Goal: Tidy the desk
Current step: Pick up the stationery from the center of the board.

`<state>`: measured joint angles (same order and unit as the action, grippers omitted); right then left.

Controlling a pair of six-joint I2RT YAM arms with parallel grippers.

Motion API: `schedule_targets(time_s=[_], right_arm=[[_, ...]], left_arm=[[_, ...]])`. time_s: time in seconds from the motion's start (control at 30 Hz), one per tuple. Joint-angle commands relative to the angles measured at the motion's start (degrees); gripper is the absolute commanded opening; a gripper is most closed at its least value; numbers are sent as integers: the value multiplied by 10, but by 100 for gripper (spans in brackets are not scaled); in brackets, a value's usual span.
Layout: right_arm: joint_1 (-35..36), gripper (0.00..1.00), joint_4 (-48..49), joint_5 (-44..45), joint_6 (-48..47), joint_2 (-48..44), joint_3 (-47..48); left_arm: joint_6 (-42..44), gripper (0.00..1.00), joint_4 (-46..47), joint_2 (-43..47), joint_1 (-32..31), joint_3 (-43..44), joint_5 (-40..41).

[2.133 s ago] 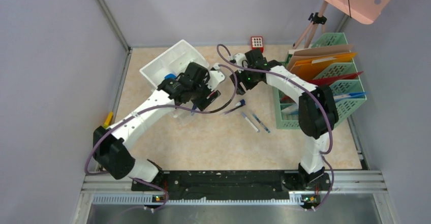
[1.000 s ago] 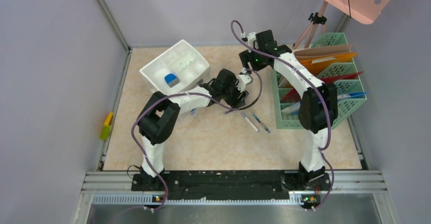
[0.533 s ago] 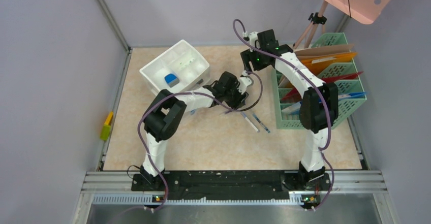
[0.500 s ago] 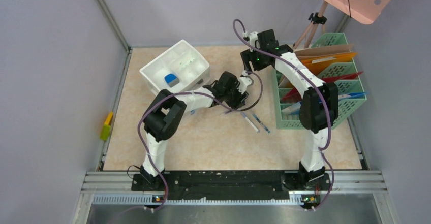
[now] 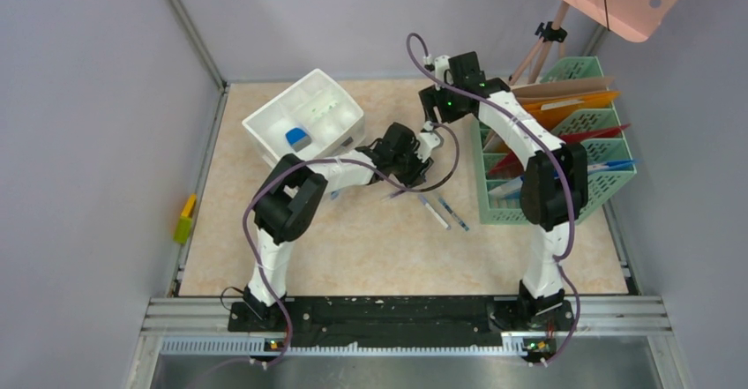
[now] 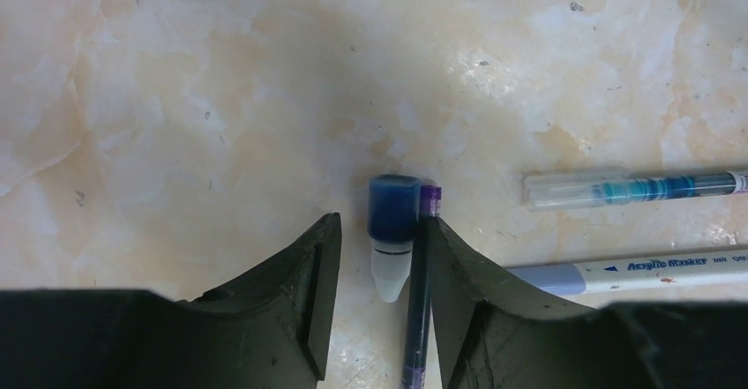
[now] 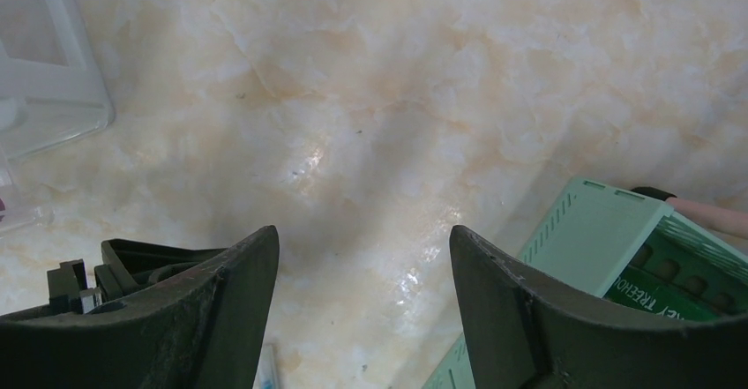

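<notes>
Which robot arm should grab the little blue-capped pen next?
Left. The left gripper straddles the blue-capped pen and a purple pen on the desk. The right gripper hangs open over bare desk by the green rack.

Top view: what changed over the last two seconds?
Left hand swung from over the tray right to the pens on the desk, dropped low and is narrowing around a blue-capped pen and a purple pen; not clamped yet. Right hand drew back toward the far wall beside the rack, open, empty. Tray, rack and the other two pens stayed put.
</notes>
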<state>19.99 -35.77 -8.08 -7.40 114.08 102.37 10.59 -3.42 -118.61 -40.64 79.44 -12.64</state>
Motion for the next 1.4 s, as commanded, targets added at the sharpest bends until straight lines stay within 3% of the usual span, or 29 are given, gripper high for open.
schedule_targets(time_s=[0.0,0.63,0.87,1.2,1.37], right_arm=[[-7,70,8,-14,6,-15,-2],[-8,70,9,-26,7,-11,-10],[-8,70,10,-28,7,-10,-16],[-8,70,12,-34,8,-10,-21],[-8,70,12,-37,9,-9,-21]], left_arm=[[4,46,14,-9,0,23,5],[23,36,-8,-23,0,37,26],[-14,42,-27,-7,6,44,5],[-12,42,-41,-13,9,59,28],[-15,35,-44,-18,12,70,28]])
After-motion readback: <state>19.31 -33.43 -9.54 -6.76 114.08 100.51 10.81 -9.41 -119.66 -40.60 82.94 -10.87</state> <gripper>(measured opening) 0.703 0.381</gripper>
